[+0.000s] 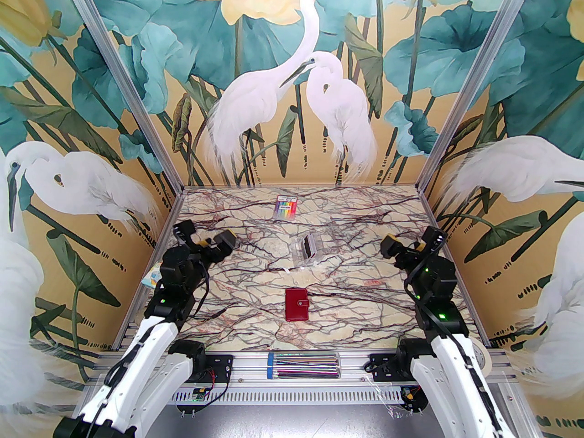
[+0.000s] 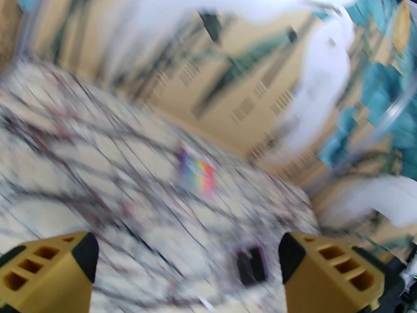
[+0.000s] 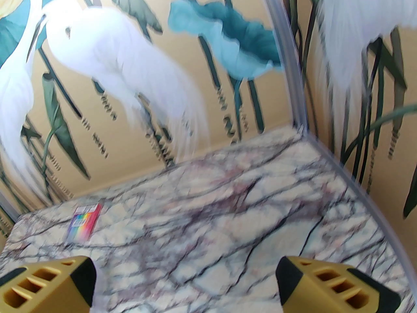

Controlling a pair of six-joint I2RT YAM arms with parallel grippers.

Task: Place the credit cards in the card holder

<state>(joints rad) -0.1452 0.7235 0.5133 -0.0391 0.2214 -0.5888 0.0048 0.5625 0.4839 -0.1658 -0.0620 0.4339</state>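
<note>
The card holder (image 1: 296,305), a dark red wallet with a snap tab, lies shut on the marble table at centre front. Beyond it stands a small clear plastic box (image 1: 309,247) holding a thin upright stack with dark edges, probably the credit cards; their faces are hidden. The same box appears as a dark blur (image 2: 251,266) in the left wrist view. My left gripper (image 1: 207,236) (image 2: 189,253) hovers open at the left, apart from everything. My right gripper (image 1: 410,241) (image 3: 185,271) hovers open at the right, nothing between its fingers.
A rainbow-striped pack (image 1: 286,206) (image 3: 84,224) (image 2: 198,172) lies near the back wall. A clear tube of pencils (image 1: 303,365) rests on the front rail. A colourful patterned square (image 1: 152,275) sits at the left edge, and a tape roll (image 1: 482,358) at the front right.
</note>
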